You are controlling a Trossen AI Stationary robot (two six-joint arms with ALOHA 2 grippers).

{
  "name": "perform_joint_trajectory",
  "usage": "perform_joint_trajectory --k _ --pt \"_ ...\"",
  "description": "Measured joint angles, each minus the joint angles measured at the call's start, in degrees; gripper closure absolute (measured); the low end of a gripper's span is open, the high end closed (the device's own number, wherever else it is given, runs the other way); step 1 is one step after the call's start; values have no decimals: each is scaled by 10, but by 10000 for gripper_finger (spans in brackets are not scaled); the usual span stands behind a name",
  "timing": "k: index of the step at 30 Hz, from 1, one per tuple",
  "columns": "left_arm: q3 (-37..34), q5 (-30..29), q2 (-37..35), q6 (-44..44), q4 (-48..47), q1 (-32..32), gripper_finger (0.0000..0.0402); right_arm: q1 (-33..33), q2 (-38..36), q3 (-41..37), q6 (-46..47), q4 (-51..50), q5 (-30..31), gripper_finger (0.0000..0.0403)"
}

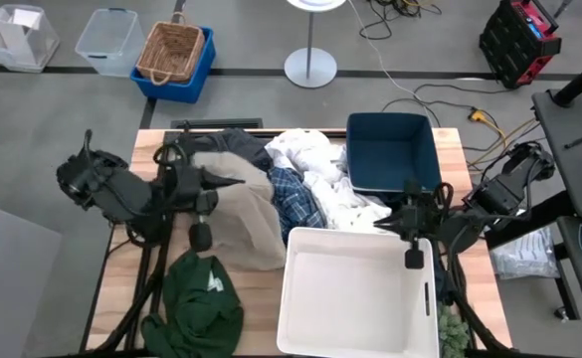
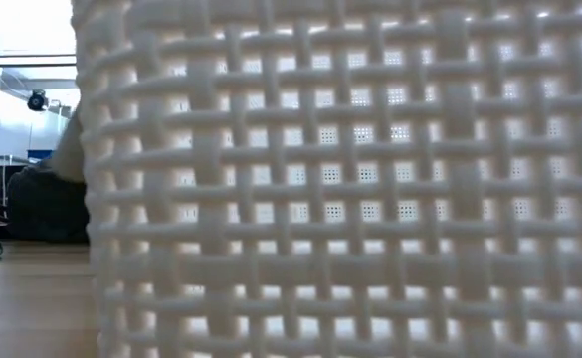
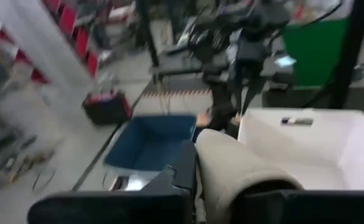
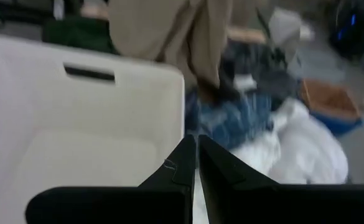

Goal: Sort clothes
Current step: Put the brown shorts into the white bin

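From above, two bins sit on the wooden table (image 1: 121,288): a white bin (image 1: 355,293) near the front and a navy bin (image 1: 392,154) behind it. Five soft garments lie between and left of them: a beige one (image 1: 241,214), a plaid one (image 1: 292,197), a white one (image 1: 320,169), a dark one (image 1: 233,141) and a green one (image 1: 201,298) bunched at the front left corner. The left gripper (image 1: 233,183) is over the beige garment; the right gripper (image 1: 382,225) hangs at the white bin's back rim.

The low view is filled by the white bin's woven-pattern wall (image 2: 350,179).

The left wrist view shows the fingers clamped on a fold of beige cloth (image 3: 238,174).

In the right wrist view the fingers (image 4: 182,165) are pressed together, holding nothing.
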Motion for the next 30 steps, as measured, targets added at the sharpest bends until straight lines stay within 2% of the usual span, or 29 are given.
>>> perform_joint_trajectory --k 5,13,17,23,26,30 --pt "32 1 8 18 56 9 392 0 7 4 -91 110 -1 390" --pt "31 22 1 105 267 27 391 0 7 33 -201 221 17 390" --pt "31 61 5 187 379 31 391 0 5 54 -217 223 50 390" --pt "31 65 24 359 524 50 390 0 -3 71 -220 191 65 390" --pt "31 93 39 388 561 77 390 0 -10 75 -210 168 65 390" --pt "31 114 58 382 579 130 390 0 -26 75 -180 119 65 390"
